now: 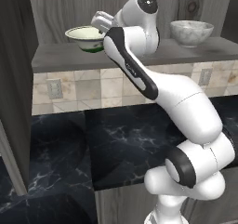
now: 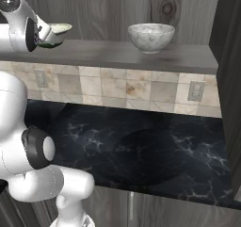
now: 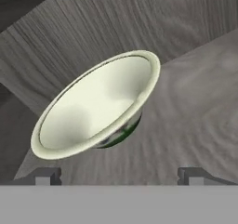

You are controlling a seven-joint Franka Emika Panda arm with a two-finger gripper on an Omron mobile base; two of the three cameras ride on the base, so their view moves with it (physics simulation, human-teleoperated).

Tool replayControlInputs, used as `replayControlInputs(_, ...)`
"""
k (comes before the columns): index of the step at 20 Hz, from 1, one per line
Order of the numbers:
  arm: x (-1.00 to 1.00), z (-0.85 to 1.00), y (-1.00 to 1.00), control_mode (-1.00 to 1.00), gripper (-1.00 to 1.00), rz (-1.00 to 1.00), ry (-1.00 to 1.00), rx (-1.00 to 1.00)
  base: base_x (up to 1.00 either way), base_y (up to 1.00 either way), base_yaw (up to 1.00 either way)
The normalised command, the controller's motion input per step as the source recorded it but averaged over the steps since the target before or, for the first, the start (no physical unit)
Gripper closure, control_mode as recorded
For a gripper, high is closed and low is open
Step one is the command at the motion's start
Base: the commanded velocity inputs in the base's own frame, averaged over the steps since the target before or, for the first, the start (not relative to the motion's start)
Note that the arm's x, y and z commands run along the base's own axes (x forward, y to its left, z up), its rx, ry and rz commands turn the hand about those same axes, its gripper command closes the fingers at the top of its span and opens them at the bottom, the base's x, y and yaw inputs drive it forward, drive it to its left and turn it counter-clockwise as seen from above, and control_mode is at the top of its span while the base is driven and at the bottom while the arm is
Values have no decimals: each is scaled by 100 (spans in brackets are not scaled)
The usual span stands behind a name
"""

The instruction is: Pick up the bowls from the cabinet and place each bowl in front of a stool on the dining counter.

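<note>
While the jaws stand wide apart and empty just short of the cream bowl (image 3: 100, 104), which sits on the cabinet (image 1: 56, 4) shelf (image 1: 60, 58) well to the left of the marble bowl (image 1: 191, 31), the gripper (image 3: 118, 175) is judged to be lined up for a first grasp. One finger should be passed inside the near rim and one outside, and the rim pinched firmly before the bowl is lifted clear of the shelf.
</note>
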Motion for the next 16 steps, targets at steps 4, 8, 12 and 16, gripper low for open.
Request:
replayControlInputs(4, 21, 0, 2, -100, -100, -3, 1, -1, 0, 0, 0)
replayControlInputs(8, 25, 0, 0, -100, -100, -8, 13, 0, 0, 0, 0)
replayControlInputs(12, 27, 0, 0, -100, -100, -8, 13, 0, 0, 0, 0)
replayControlInputs(16, 30, 0, 2, -100, -100, -7, 9, 0, 0, 0, 0)
